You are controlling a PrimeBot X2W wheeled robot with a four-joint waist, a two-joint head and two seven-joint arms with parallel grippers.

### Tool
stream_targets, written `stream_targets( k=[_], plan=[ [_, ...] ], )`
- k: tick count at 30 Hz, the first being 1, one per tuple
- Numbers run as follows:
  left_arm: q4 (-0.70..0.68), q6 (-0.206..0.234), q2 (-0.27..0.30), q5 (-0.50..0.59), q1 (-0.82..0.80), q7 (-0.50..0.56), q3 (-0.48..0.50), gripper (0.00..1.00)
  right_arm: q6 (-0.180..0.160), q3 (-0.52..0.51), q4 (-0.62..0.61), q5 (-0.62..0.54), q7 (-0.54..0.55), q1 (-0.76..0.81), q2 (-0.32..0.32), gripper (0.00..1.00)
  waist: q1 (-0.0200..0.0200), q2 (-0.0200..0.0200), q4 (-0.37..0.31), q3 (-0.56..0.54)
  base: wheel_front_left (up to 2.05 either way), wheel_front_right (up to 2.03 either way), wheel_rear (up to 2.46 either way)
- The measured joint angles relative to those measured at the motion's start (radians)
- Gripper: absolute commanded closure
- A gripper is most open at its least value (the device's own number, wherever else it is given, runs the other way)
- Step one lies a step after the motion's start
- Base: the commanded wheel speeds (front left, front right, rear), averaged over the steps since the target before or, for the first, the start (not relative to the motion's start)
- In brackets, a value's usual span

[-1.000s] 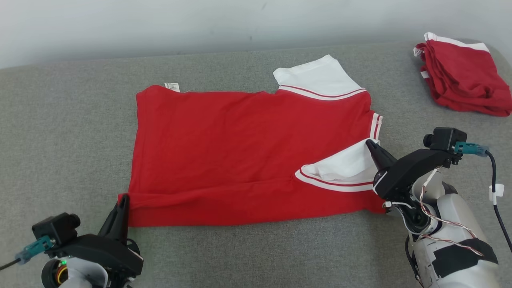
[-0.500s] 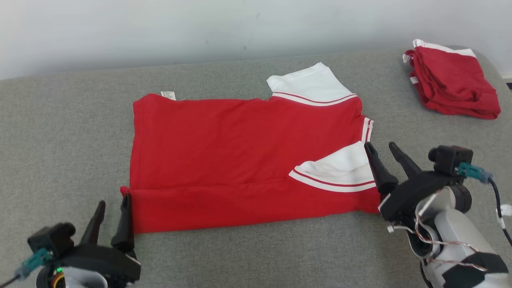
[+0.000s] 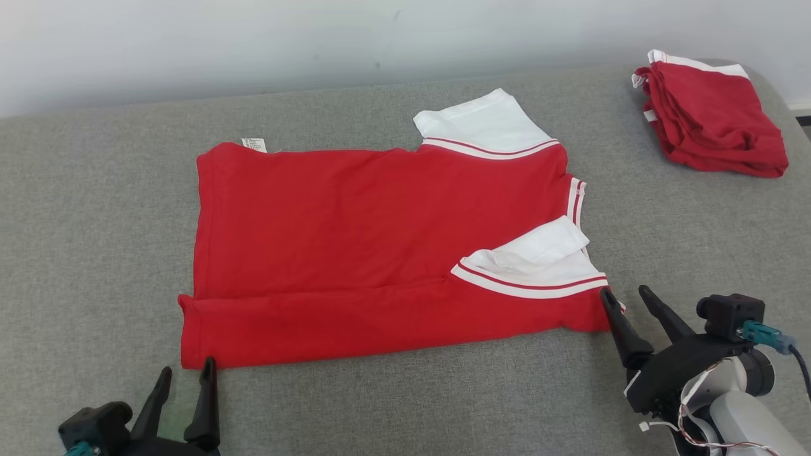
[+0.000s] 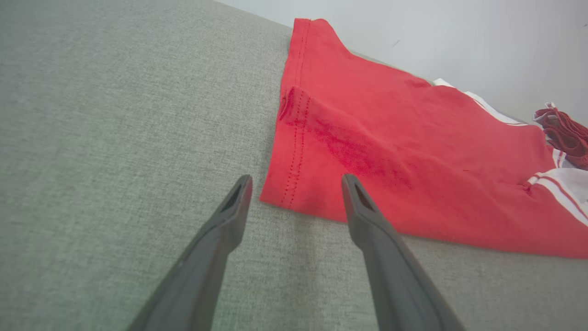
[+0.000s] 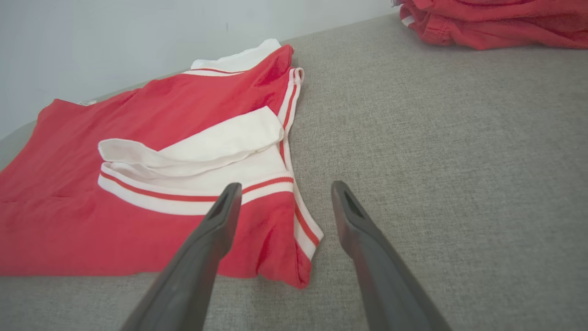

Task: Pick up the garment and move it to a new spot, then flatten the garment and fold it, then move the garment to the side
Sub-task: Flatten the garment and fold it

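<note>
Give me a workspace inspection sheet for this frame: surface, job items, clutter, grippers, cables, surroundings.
Surface: grey fabric top, no stains seen.
Job's things: red garment lying flat, its near long edge folded over; near white sleeve turned in on top; far white sleeve spread out; label at the far left corner.
Clutter: stack of folded red garments at the far right.
Grippers: left gripper open, fingers at the garment's near left corner; right gripper open at the near right corner; neither holds cloth.
Cables: dark cable with teal plug at the right wrist camera; thin wires beside that wrist.
Surroundings: pale wall behind.
</note>
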Motion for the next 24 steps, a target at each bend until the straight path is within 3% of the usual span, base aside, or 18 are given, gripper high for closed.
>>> stream_targets(
  k=[10,11,12,13,14,15,24],
  plan=[
    [0.133,-0.007,-0.013,0.026,-0.098,0.026,-0.026,0.0,0.0,0.04,0.105,-0.074,-0.002,-0.067,0.041,0.0,0.0,0.0,-0.012,0.036,0.0,0.0,0.0],
    [0.15,-0.012,-0.02,0.025,-0.108,0.028,-0.029,0.0,0.0,0.046,0.115,-0.074,-0.002,-0.073,0.048,0.11,0.0001,0.0,-0.014,0.039,0.0,0.0,0.0],
    [0.169,-0.021,-0.024,0.023,-0.118,0.033,-0.032,0.0,0.0,0.051,0.124,-0.074,-0.004,-0.077,0.053,0.64,0.0001,0.0001,-0.016,0.043,0.0,0.0,0.0],
    [0.185,-0.028,-0.029,0.02,-0.126,0.035,-0.035,0.24,0.0,0.06,0.13,-0.073,-0.008,-0.081,0.056,1.0,0.0001,0.0,-0.019,0.045,0.0,0.0,0.0],
    [0.199,-0.034,-0.034,0.015,-0.132,0.035,-0.034,0.76,0.0,0.067,0.134,-0.072,-0.011,-0.085,0.057,1.0,0.0001,0.0,-0.021,0.047,0.0,0.0,0.0],
    [0.213,-0.039,-0.037,0.014,-0.136,0.034,-0.033,1.0,0.0,0.074,0.138,-0.072,-0.015,-0.089,0.057,1.0,0.0,0.0,-0.023,0.048,0.0,0.0,0.0],
    [0.291,-0.1,-0.074,-0.025,-0.143,0.009,-0.011,1.0,0.0,0.078,0.144,-0.014,-0.072,-0.059,0.058,1.0,0.0001,0.0,-0.019,0.003,0.0,0.0,0.0]
  ],
)
